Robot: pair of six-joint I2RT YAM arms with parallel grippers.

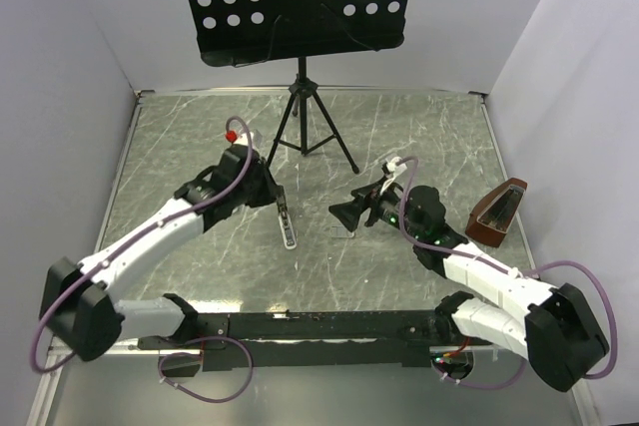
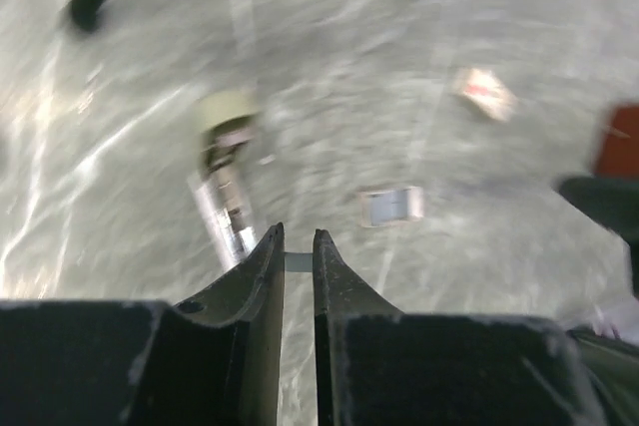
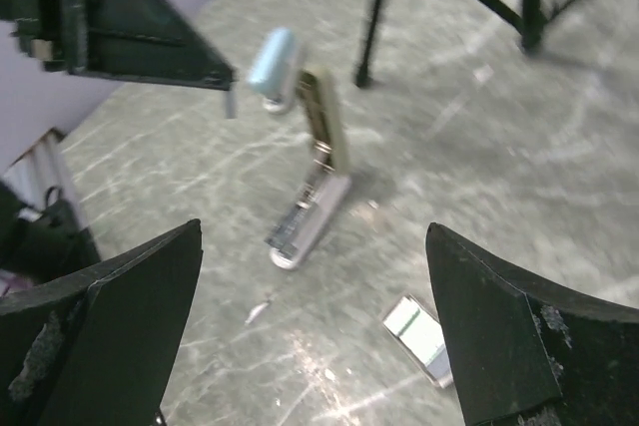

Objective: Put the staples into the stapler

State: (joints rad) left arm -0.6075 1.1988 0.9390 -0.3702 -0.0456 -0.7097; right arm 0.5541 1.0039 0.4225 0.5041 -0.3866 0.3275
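A pale stapler point(image 1: 288, 223) lies swung open on the marble table point(image 1: 180, 147); it also shows in the left wrist view point(image 2: 226, 197) and the right wrist view point(image 3: 312, 187). My left gripper point(image 1: 272, 190) hovers just above its near end, shut on a small grey staple strip point(image 2: 298, 262), which also shows in the right wrist view point(image 3: 230, 104). My left gripper's fingertips point(image 2: 298, 236) are almost closed. A tiny open staple box point(image 2: 392, 205) lies to the stapler's right and shows in the right wrist view point(image 3: 424, 338). My right gripper point(image 1: 346, 213) is wide open and empty point(image 3: 313, 230), facing the stapler.
A music stand's tripod point(image 1: 303, 117) stands at the back middle. A brown metronome point(image 1: 497, 213) sits at the right edge. A second small cardboard piece point(image 2: 484, 94) lies farther off. A loose staple bit point(image 3: 258, 311) lies near the stapler.
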